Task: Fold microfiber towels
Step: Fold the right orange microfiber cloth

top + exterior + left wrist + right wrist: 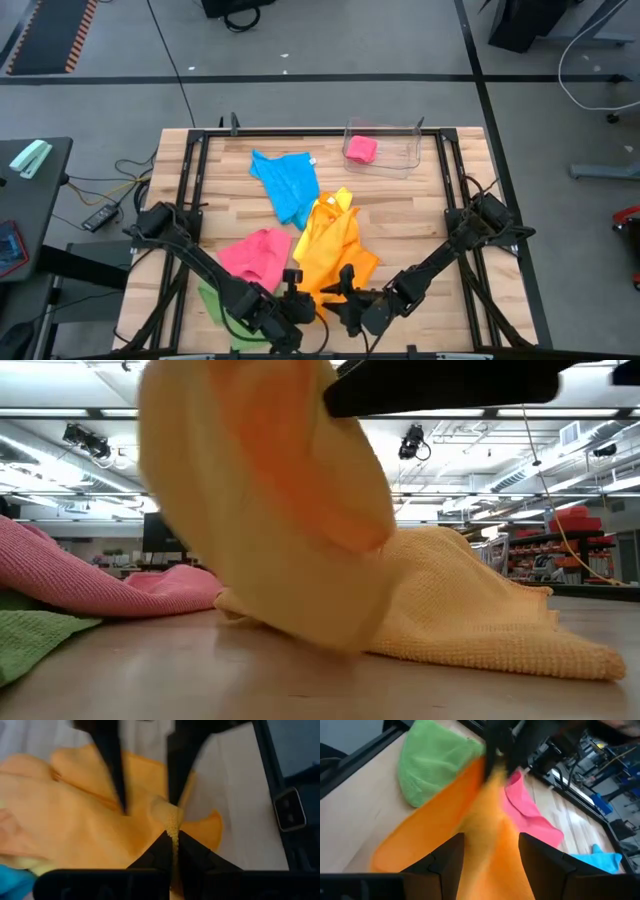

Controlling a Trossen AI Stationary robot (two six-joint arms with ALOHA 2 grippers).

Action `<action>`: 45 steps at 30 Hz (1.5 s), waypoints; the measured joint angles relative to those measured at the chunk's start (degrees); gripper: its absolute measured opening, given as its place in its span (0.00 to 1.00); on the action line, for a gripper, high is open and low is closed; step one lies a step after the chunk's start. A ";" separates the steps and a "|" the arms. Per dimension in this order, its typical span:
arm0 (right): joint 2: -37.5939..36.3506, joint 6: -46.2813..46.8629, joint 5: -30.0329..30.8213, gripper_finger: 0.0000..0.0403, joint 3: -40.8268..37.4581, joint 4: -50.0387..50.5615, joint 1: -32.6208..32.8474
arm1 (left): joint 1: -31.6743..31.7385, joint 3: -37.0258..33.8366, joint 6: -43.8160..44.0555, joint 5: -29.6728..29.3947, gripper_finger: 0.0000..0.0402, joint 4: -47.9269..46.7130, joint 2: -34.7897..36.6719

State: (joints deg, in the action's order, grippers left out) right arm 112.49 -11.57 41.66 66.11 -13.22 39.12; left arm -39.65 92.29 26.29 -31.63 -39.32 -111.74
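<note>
Orange towel [335, 250] lay crumpled, long axis running from worktop [420, 220] centre to near edge. Left pincer [293, 300] clenched on its near corner, lifting it. Right pincer [345, 300] stood released just beside, astride the cloth. Wood-slat worktop; room behind showed ceiling strip lights.

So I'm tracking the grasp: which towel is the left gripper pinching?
The orange towel: the left gripper is shut on its edge. The pink, green and blue ones lie untouched.

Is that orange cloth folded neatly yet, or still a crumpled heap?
Still crumpled: the orange towel lies bunched and wrinkled on the table, one edge pinched by the left tool.
</note>
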 joint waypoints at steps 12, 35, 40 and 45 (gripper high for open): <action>-1.29 -4.18 -0.83 0.49 1.05 0.38 4.30 | -1.13 0.04 -0.01 -6.15 0.09 -0.30 5.32; -3.70 -2.15 0.66 0.03 5.99 14.27 1.94 | -2.06 -0.04 -10.43 -5.75 0.10 1.79 8.95; -5.41 -4.01 1.36 0.03 17.41 26.64 3.89 | -4.69 -0.04 -15.31 -4.43 0.05 4.55 13.06; -5.90 -3.57 0.24 0.03 31.82 39.18 5.50 | -7.18 -0.02 -24.31 1.53 0.03 14.58 15.53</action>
State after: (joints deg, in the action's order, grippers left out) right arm 106.59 -15.15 41.90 97.93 25.95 44.63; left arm -46.83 92.27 1.98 -30.10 -24.75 -96.21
